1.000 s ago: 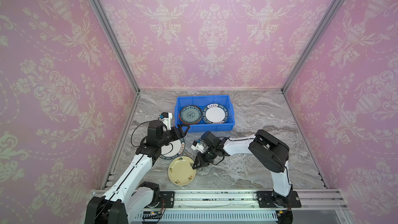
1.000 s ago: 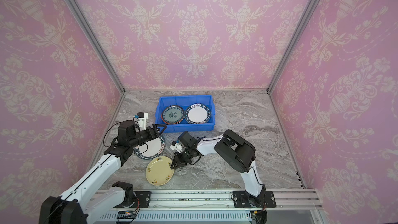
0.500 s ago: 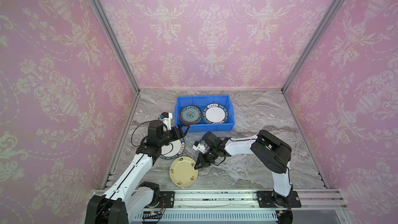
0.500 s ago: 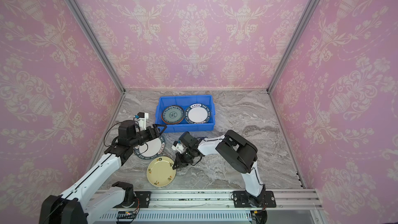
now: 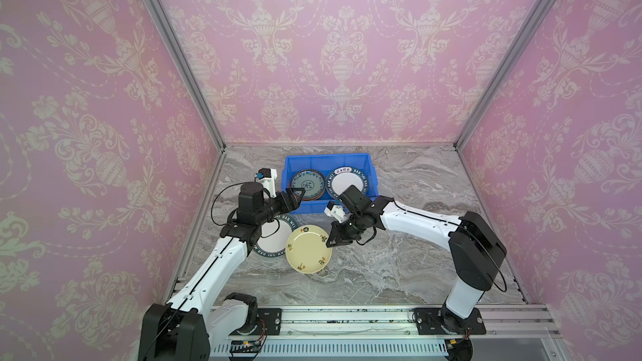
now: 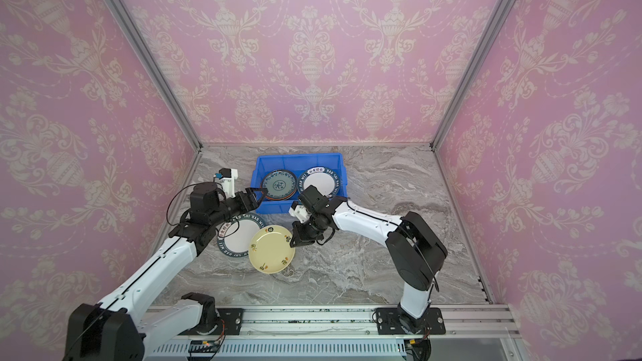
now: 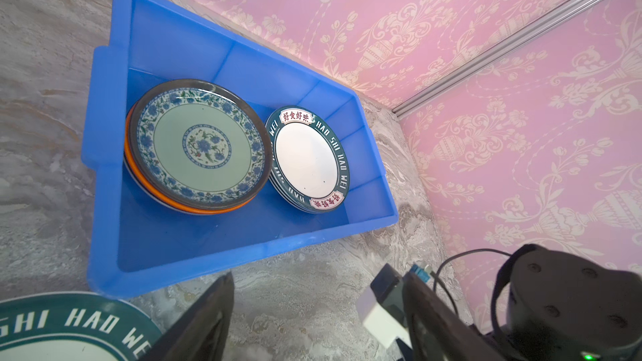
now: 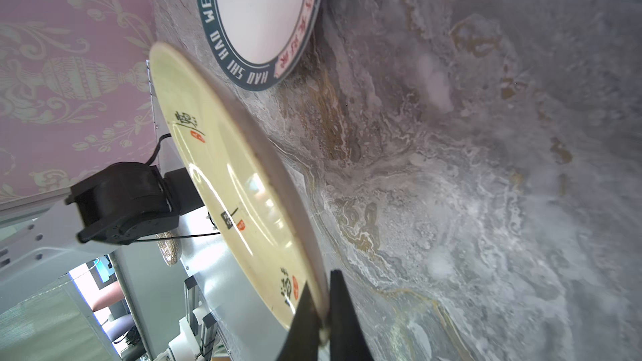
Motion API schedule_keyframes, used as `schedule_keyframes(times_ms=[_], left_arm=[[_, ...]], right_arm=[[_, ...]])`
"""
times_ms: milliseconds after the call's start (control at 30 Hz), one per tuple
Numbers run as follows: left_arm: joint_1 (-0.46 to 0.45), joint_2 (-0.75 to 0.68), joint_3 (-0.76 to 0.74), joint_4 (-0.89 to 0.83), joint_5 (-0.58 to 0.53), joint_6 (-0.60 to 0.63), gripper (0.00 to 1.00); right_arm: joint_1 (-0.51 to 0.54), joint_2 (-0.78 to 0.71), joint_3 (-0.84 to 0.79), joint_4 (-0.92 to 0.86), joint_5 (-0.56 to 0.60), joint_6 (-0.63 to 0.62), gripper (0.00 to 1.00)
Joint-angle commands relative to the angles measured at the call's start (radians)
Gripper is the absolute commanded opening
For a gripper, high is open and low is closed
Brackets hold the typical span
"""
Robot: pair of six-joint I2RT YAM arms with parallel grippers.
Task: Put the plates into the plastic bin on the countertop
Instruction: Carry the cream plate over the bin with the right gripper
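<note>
Now the right gripper (image 5: pixel 329 244) is pinched tight on the right rim of a cream plate (image 5: pixel 308 249), and the right wrist view shows its two dark fingers (image 8: pixel 342 310) clamping the thin edge of that plate (image 8: pixel 236 182). The cream plate sits tilted over the countertop (image 5: pixel 399 265), near the front and left of centre. Its left edge overlaps a white plate with a dark lettered rim (image 5: pixel 274 241) that lies flat on the marble. Whether its low side touches that plate I cannot tell. The left gripper (image 5: pixel 298 193) hovers at the near left corner of the blue plastic bin (image 5: pixel 295 161) with its fingers (image 7: pixel 205 321) spread wide and nothing between them. The bin stands at the far middle of the countertop. Inside it, a teal patterned plate (image 7: pixel 198 144) tops a stack on the left, with an orange plate (image 7: pixel 208 210) showing beneath. A lettered white plate (image 7: pixel 307 158) tops a second stack on the right.
</note>
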State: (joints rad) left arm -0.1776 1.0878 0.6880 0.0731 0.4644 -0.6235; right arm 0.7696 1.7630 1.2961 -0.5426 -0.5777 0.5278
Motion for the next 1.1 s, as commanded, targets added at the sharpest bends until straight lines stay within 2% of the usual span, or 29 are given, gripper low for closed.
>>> schedule_keyframes(times_ms=[0,267,500,833,1067], left_arm=[[0.012,0.022,0.036,0.038,-0.016,0.044,0.78],[0.009,0.071,0.11,0.114,0.002,0.008,0.76],[0.008,0.064,0.069,0.145,0.005,0.002,0.77],[0.003,0.031,0.051,0.031,-0.037,0.045,0.77],[0.003,0.095,0.117,-0.155,-0.041,0.07,0.74]], right_arm=[[-0.03,-0.047,0.081,-0.193,0.041,-0.076,0.0],[-0.182,-0.023,0.295,-0.277,0.098,-0.115,0.0],[-0.298,0.14,0.472,-0.195,0.113,-0.088,0.0],[-0.329,0.509,0.847,-0.217,0.014,-0.021,0.0],[-0.331,0.666,1.02,-0.249,-0.013,0.012,0.0]])
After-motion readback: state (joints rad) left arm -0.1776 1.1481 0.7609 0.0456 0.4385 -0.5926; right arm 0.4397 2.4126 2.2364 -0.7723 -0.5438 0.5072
